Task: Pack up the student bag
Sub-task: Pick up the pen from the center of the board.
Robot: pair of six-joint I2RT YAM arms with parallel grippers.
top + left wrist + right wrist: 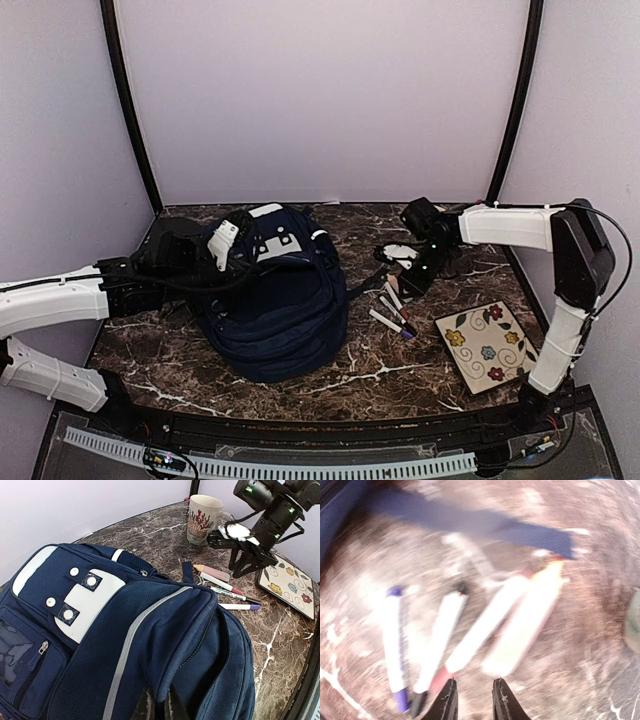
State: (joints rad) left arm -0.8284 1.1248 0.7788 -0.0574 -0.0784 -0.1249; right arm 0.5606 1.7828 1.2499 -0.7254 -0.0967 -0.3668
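Marble tabletop (300, 390): backpack (280, 300) is lying centre-left, with my left gripper (159, 707) fully closed and pinching its opening edge. My right gripper (474, 702) is hovering over the markers (485, 625), fingers slightly apart, holding nothing. I'm thinking: widen first, centre on one marker, then close squarely.

Pale lilac walls (320, 100) close in a dark brown bench (300, 395) veined with white, two black poles (128, 110) rising at its far corners.
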